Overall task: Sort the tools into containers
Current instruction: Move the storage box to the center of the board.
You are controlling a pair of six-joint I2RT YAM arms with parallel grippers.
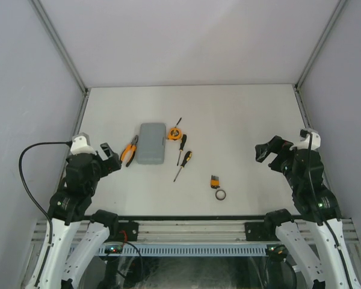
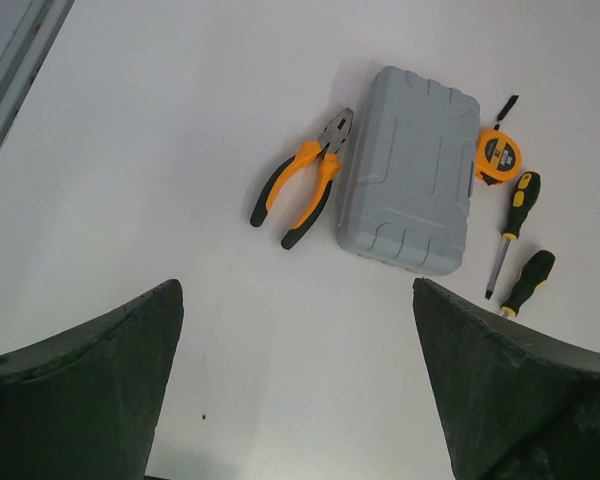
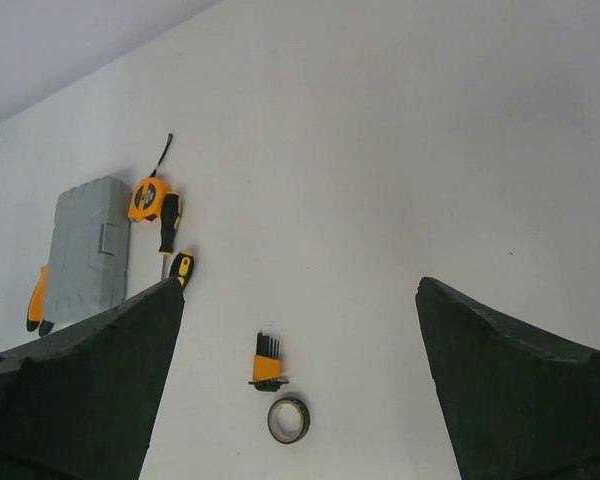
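Grey case (image 1: 151, 144) lies shut on the bench (image 1: 246, 114), pliers (image 1: 129, 152) just left of it. Left wrist: the left gripper (image 2: 298, 295) hangs spread, empty, short of the case; opening its lid first seems wise. Right wrist: the right gripper (image 3: 298, 295) is spread too.

The tool case (image 2: 410, 185) is grey moulded plastic, matt, with shallow raised panels. The pliers (image 2: 302, 185) have a dull bare-metal head and orange-and-black sleeved handles with a soft sheen. Both screwdrivers (image 2: 517, 200) (image 2: 528, 282) have thin metal shafts and smooth black-and-yellow handles. The tape measure (image 2: 498, 155) has a smooth orange casing. The table (image 2: 180, 120) is matt, smooth and white.
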